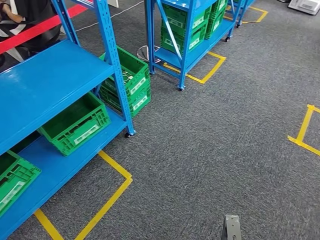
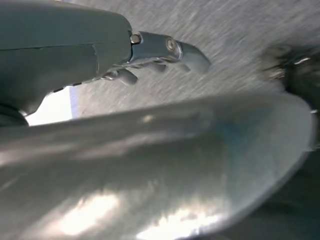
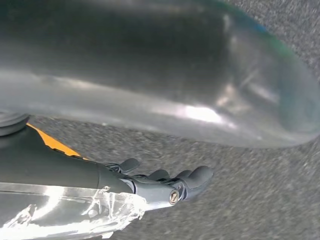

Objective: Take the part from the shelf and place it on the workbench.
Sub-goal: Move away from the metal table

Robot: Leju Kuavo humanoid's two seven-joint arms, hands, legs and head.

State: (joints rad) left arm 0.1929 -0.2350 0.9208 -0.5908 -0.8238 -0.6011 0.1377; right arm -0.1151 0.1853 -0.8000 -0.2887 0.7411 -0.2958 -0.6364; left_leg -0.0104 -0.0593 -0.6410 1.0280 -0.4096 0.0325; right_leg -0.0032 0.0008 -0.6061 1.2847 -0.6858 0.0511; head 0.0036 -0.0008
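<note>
**Both my hands empty, shelf crates off to the left**

In the head view a blue shelf [image 1: 56, 80] fills the left of the frame, its upper board bare blue. On the lower board sit two green crates: one [image 1: 75, 122] at centre left, whose inside looks empty from here, and another [image 1: 13, 180] at the lower left edge, cut off so I cannot see into it. Behind the shelf's front post, a stack of green crates [image 1: 132, 80] stands at floor level; the top one holds something pale and thin, too small to name. A second blue shelf [image 1: 188, 30] at the upper centre carries more green crates [image 1: 181, 30], contents hidden. I cannot pick out the part in any crate. Yellow tape [image 1: 109, 200] marks squares on the grey carpet [image 1: 211, 150]. A small grey piece [image 1: 232, 227] pokes in at the bottom edge, right of centre. A person's arm [image 1: 11, 15] shows in the upper left corner.

My left wrist view shows my left hand [image 2: 158, 55] over blurred carpet, fingers stretched out and slightly apart, holding nothing. My right wrist view shows my right hand [image 3: 166, 182] over carpet near a strip of orange-yellow tape [image 3: 53, 142], fingers extended, nothing in them. A clear film [image 3: 90, 210] wraps its cover.
</note>
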